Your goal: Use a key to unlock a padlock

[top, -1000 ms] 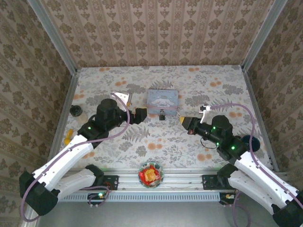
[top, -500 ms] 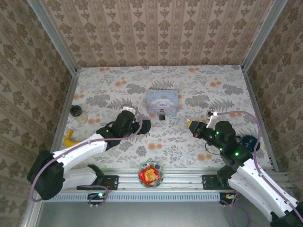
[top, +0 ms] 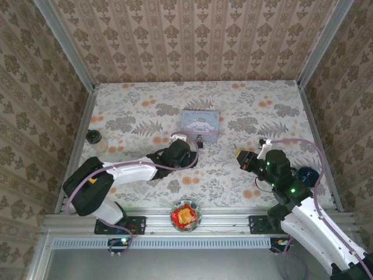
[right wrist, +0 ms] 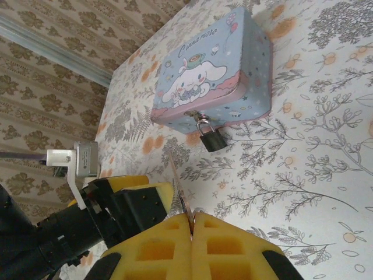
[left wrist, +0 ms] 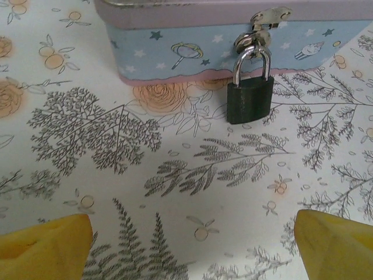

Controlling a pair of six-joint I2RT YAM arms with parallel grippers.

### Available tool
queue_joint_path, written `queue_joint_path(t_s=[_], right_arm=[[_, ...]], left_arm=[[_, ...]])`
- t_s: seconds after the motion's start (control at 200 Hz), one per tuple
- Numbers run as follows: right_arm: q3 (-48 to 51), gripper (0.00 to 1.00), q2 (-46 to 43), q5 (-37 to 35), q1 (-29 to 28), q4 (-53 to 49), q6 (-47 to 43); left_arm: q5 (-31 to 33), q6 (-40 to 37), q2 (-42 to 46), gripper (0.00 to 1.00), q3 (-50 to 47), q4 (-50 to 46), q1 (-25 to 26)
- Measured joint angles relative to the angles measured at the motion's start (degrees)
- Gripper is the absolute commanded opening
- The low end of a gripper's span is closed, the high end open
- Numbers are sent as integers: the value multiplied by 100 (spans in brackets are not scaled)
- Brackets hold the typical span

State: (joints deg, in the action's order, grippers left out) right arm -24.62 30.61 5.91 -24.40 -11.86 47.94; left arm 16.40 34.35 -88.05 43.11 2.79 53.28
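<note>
We see white arm shells [top: 125, 171], black joints, green indicator lights [top: 269, 164] and mauve cables [top: 291, 140], with yellow pads [left wrist: 46, 245] on the left pincer [left wrist: 192, 239] and right pincer [right wrist: 191, 230].

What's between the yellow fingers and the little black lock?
Nothing. In the left wrist view, the flowery table between the left gripper and the padlock is bare.

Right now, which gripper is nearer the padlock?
The left gripper: its open fingers face the padlock just ahead, by the tin. The right gripper, shut on the key, sits farther off to the right.
</note>
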Motion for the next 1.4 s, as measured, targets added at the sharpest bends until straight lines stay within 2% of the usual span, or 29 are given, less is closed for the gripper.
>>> queue_joint_path(t_s=[0.315, 0.62, 0.865, 1.085, 1.4], right_arm=[[-4, 0, -249, -37, 411, -396, -168], [-7, 0, -319, 85, 841, -474, -173], [-7, 0, -319, 229, 992, -466, -168], [-7, 0, -308, 356, 1064, -376, -166], [-4, 0, -236, 505, 1121, -120, -122]], left_arm=[[166, -2, -887, 77, 538, 48, 72], [208, -81, -1606, 74, 1305, -37, 70], [138, -181, -2208, 74, 2061, -136, -50], [144, -330, -2483, 64, 2474, -411, -267], [153, -463, -2822, 55, 2889, -654, -319]])
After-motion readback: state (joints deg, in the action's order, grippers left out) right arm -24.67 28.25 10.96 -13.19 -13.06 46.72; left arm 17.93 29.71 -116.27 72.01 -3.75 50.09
